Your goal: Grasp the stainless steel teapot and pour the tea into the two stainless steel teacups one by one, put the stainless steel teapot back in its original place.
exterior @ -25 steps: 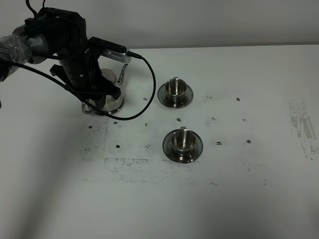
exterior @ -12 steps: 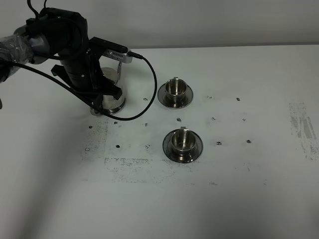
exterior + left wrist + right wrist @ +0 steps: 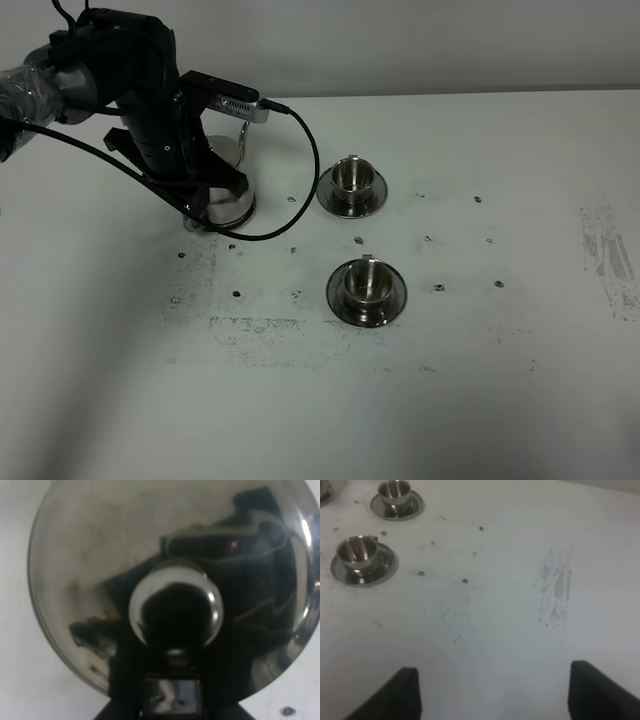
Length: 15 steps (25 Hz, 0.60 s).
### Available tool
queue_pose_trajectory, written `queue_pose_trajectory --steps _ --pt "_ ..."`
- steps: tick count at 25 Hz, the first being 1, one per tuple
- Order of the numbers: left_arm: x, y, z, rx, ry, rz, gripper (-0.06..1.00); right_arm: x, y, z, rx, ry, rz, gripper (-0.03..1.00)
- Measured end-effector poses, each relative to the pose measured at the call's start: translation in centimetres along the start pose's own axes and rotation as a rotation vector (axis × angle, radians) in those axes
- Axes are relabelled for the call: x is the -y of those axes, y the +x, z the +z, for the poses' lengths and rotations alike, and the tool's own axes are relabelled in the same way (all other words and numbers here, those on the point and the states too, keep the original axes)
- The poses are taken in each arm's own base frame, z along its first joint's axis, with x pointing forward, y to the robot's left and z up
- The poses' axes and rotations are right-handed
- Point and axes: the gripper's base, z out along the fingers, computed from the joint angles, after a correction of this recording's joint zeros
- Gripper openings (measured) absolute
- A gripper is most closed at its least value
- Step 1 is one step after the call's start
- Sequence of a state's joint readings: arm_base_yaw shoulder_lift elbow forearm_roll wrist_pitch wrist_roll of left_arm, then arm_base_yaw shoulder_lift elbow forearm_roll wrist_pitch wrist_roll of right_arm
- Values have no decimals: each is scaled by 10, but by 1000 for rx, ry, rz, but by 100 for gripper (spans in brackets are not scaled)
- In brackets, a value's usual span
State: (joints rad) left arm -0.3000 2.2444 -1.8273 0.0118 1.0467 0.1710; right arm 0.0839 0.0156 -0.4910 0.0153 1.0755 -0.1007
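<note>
The stainless steel teapot [image 3: 228,203] stands at the table's far left, its thin spout [image 3: 243,140] pointing up toward the back. My left gripper [image 3: 198,192] reaches down over it, shut on the handle side, with the arm hiding most of the pot. In the left wrist view the shiny lid [image 3: 100,555] and its round knob [image 3: 175,610] fill the picture. The original place is hidden under pot and arm. Two stainless steel teacups [image 3: 351,177] [image 3: 365,282] sit on saucers to the pot's right. My right gripper [image 3: 495,695] hovers open over bare table, far from the cups [image 3: 356,550] [image 3: 395,489].
The white table [image 3: 480,380] is speckled with small dark marks, and a grey scuffed patch [image 3: 607,250] lies at its right. A black cable [image 3: 300,170] loops from the left arm between the teapot and the far cup.
The left gripper has closed. The arm and the teapot have shifted a little to the right together. Cups and right arm are unchanged.
</note>
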Motion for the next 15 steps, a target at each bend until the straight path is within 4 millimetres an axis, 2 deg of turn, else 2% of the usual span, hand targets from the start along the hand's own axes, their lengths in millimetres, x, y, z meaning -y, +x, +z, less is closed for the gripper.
queue_pose_trajectory --steps 7,15 --pt "-2 -5 -20 0 -14 74 18 0 0 0 0 0 0 59" --pt "-5 -12 -47 25 -40 457 18 0 0 0 0 0 0 59"
